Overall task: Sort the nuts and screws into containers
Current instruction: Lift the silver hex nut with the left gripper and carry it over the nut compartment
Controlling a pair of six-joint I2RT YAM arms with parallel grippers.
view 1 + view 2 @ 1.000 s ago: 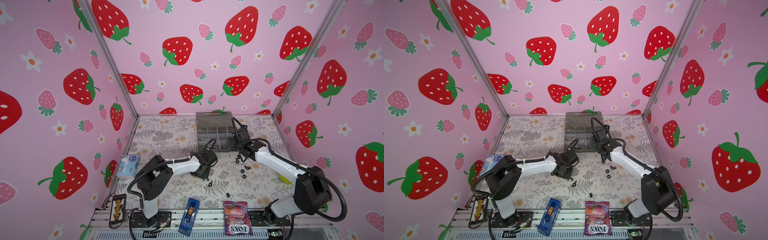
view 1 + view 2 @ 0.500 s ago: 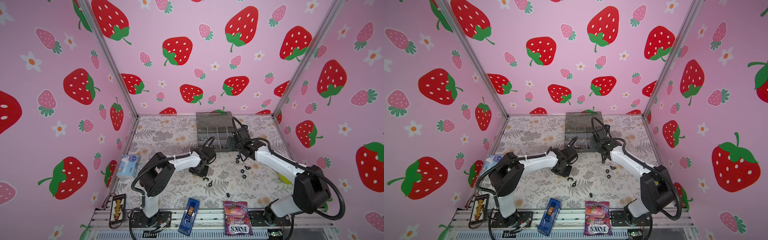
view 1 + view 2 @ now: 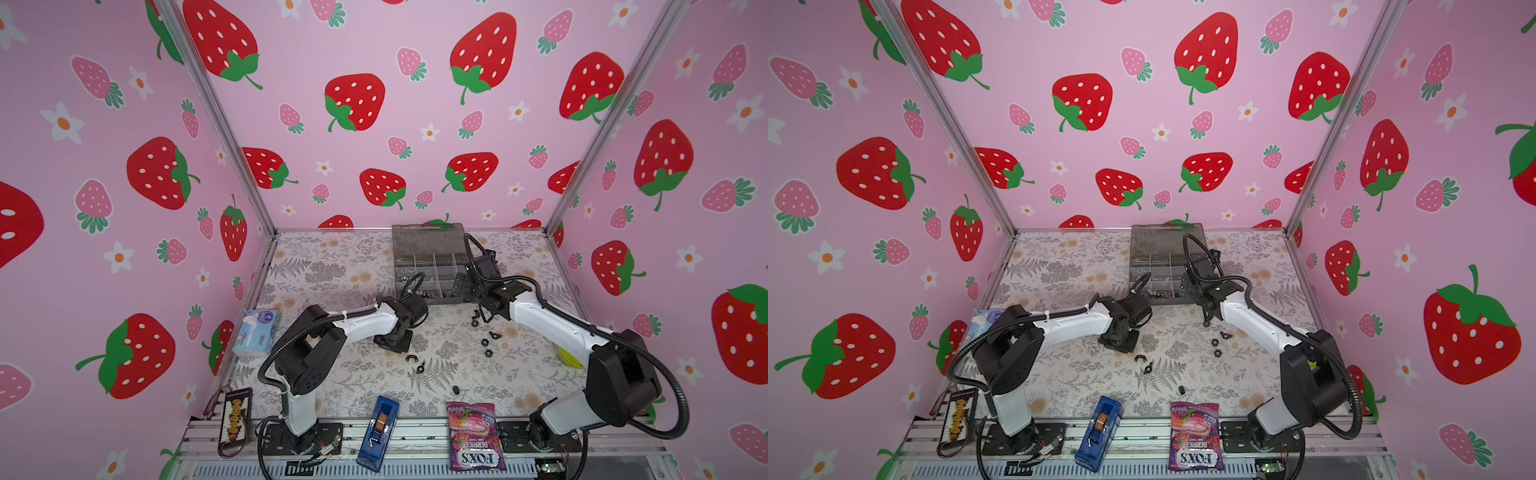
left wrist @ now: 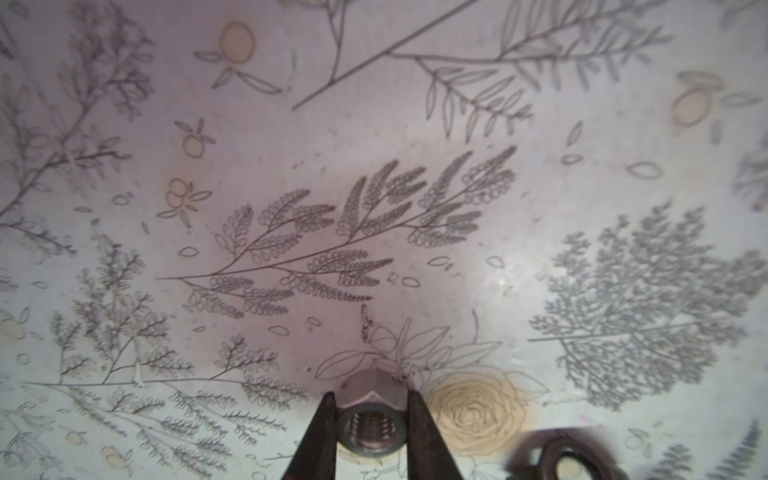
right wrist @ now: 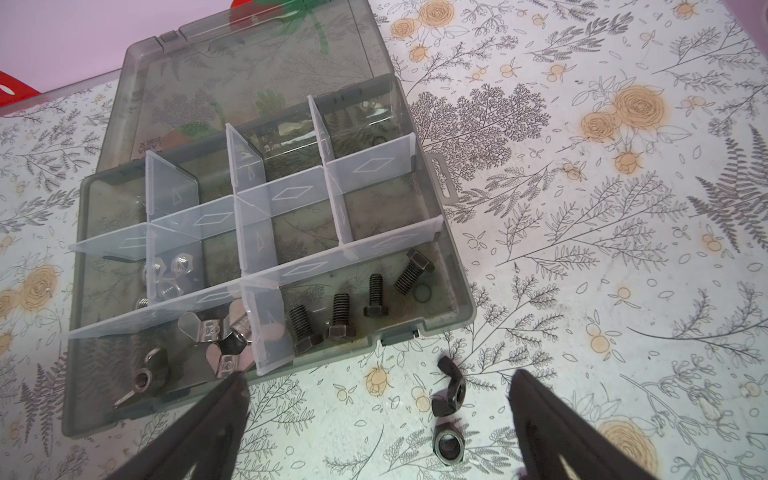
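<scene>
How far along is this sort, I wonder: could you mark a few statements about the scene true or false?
1. The left end effector holds a silver dome nut. True.
2. The right end effector is shut. False: it is open.
3. Four black screws lie in one cell of the box. True.
4. The lid is closed. False: it is open.
5. No nuts lie outside the box. False: black nuts lie beside it.

Organiser box (image 3: pixel 428 243) at back, lid open — black nuts (image 3: pixel 484 342) loose on mat (image 3: pixel 332 266) before it.
</scene>
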